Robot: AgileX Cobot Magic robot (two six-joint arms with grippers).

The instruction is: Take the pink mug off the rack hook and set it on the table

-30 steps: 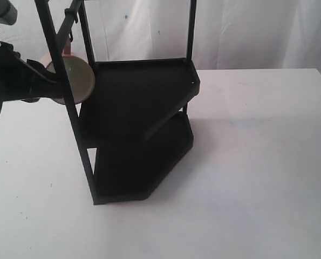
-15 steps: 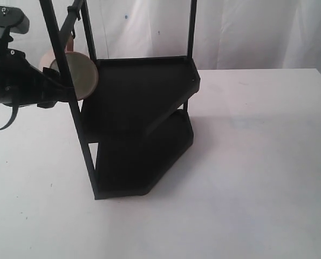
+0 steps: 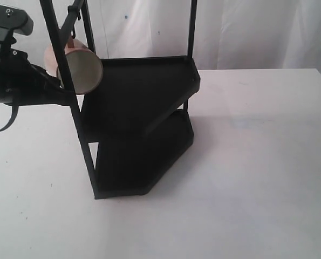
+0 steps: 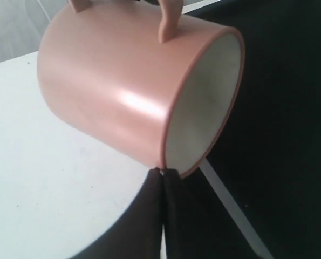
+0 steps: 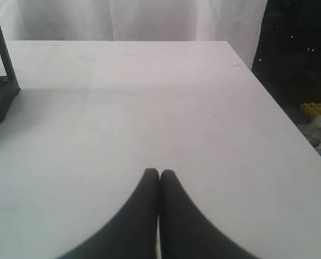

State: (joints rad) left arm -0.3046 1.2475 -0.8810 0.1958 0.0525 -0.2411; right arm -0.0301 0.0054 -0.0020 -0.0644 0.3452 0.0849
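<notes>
Support for the pink mug (image 3: 87,73), high above the table (image 3: 257,162), is given by the rack hook (image 3: 73,20); its rim is pinched between the left gripper's jaws. That contact is shown only by the wrist view; the right gripper (image 5: 159,174) is likewise closed.

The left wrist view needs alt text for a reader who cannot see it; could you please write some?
A pink mug on its side, cream inside showing, fills about a third of the frame. The left gripper pinches the mug's rim with its tips. The white table shows behind the mug and the black rack beside its mouth.
</notes>
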